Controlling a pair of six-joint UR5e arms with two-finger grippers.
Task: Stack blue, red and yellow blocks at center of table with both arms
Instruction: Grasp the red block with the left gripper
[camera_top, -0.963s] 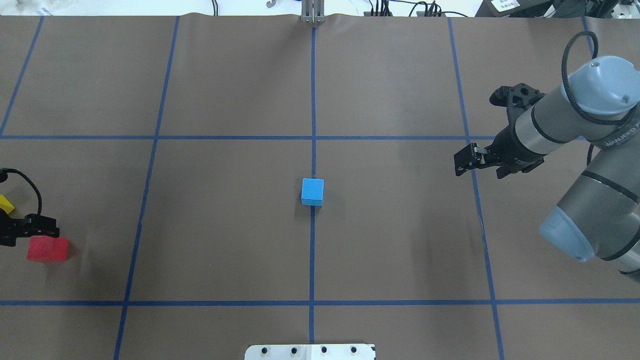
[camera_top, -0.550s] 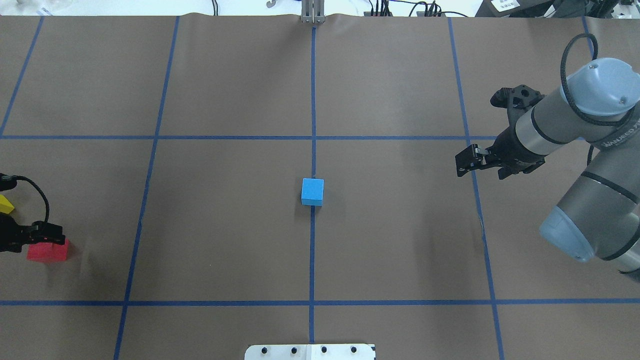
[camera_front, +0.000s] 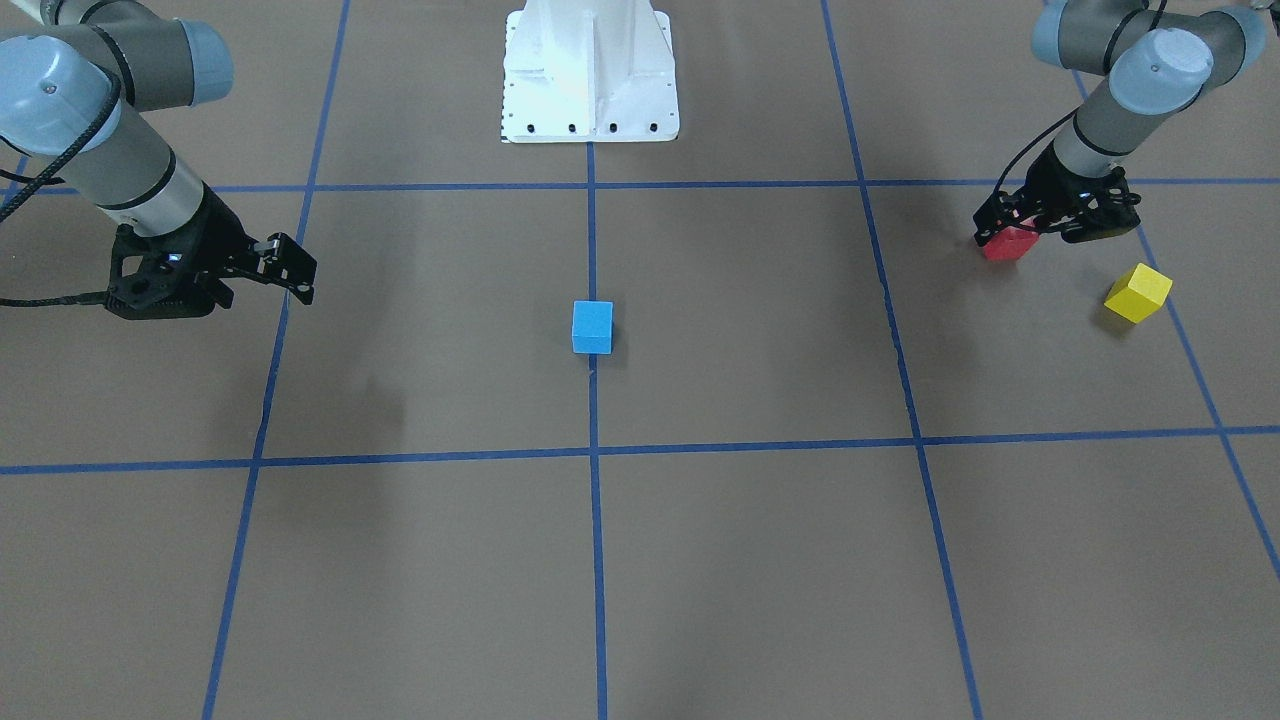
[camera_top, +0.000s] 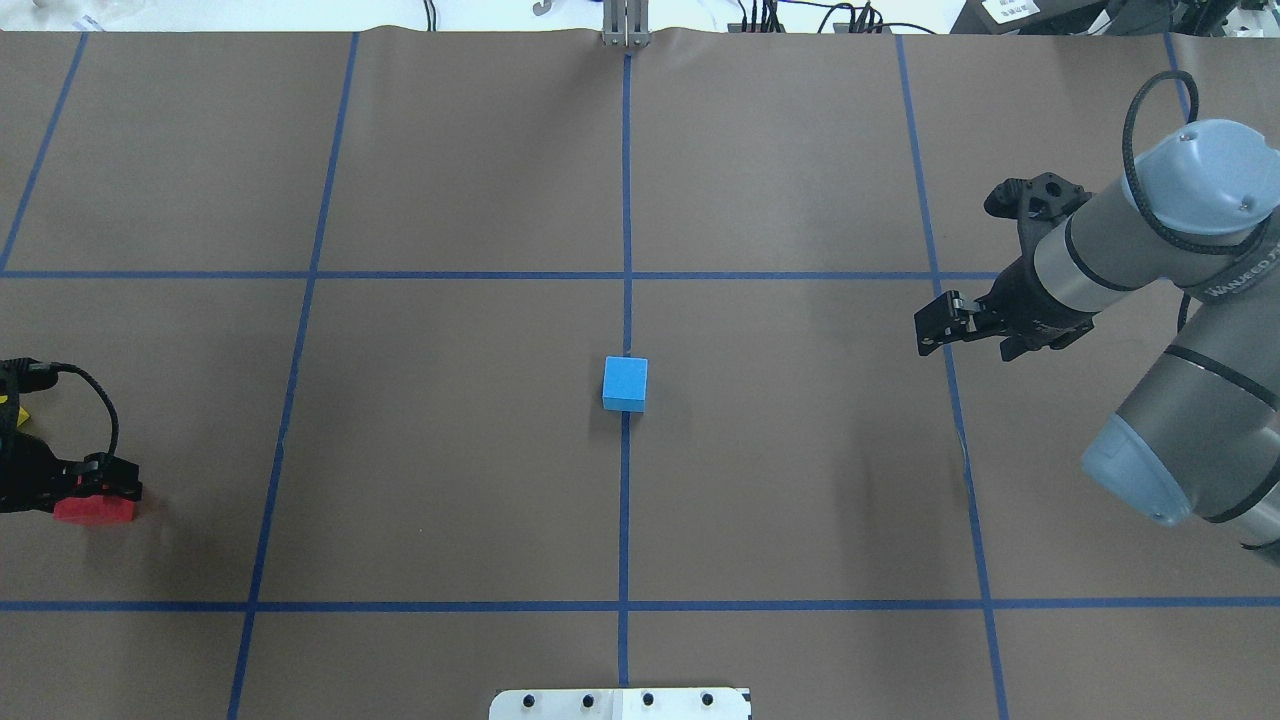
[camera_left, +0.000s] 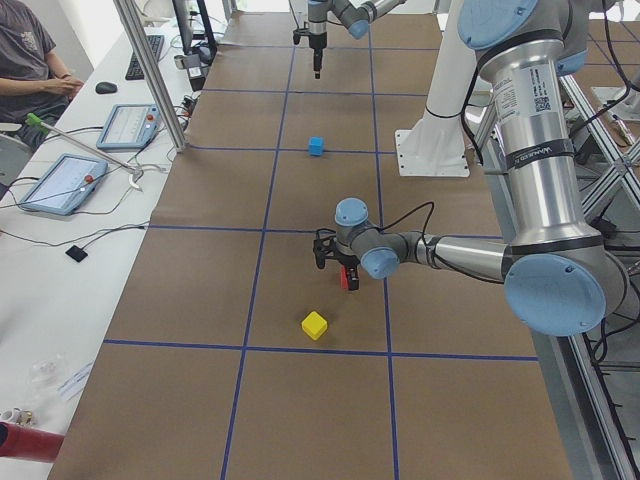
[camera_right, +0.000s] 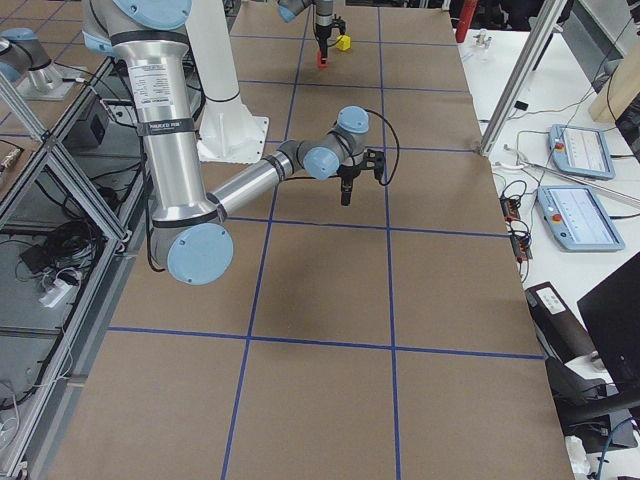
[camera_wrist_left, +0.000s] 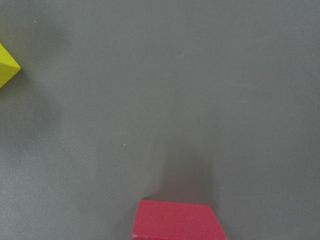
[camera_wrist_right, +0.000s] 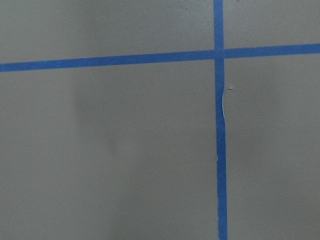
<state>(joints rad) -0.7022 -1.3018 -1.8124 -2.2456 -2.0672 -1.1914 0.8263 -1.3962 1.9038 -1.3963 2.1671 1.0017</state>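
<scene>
Red block (camera_front: 1010, 243) between left tool (camera_front: 1008, 226) fingers

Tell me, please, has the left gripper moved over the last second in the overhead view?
Yes. The left gripper has shifted rightwards, toward the nearest vertical blue tape line, and now sits over the red block, covering most of it.

No legible text anywhere

White metal pedestal (camera_front: 590, 75), seated person (camera_left: 35, 60) at side bench, two tablet consoles (camera_left: 60, 182), keyboard (camera_left: 140, 56), mouse (camera_left: 106, 87), red cylinder (camera_left: 28, 441).
</scene>
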